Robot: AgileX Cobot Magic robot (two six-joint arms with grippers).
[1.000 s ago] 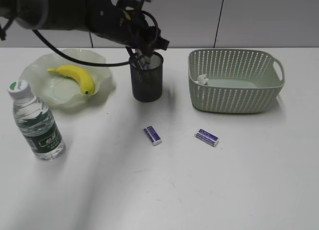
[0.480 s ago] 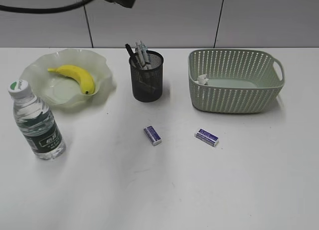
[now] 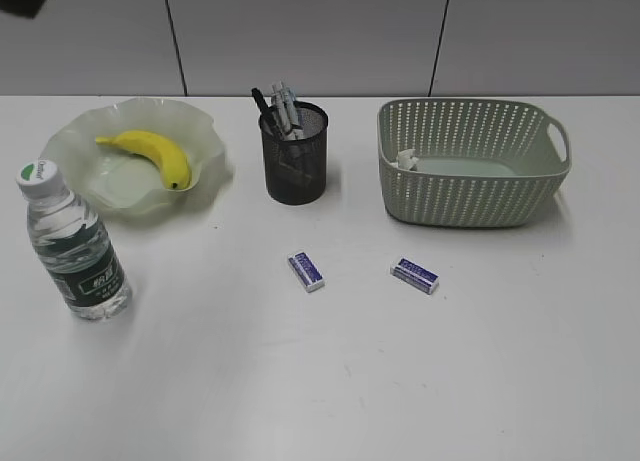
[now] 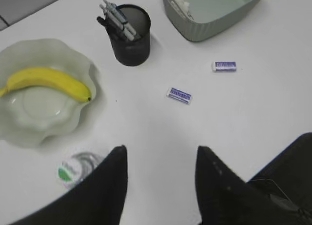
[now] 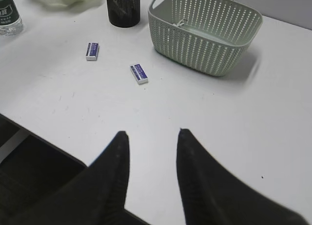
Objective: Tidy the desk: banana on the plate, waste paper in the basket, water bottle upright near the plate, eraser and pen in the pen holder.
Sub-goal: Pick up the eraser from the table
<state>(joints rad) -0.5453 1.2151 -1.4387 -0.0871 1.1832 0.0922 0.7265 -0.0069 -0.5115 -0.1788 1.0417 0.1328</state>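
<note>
Erasers (image 3: 307,271) lie loose on the counter (image 3: 320,381), so my end effectors (image 4: 161,161) (image 5: 152,142) hang spread, empty.

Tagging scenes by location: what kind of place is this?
Probably a lab's staged desk, not a real office: bare white desk, plain grey panel wall, and tidy props only, like the pen holder and basket.

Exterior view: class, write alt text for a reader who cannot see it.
Two erasers, one left of the other, lie on the white desk before a black pen holder with pens and a green basket. Left, a banana rests on the plate; the water bottle stands upright nearby.
</note>
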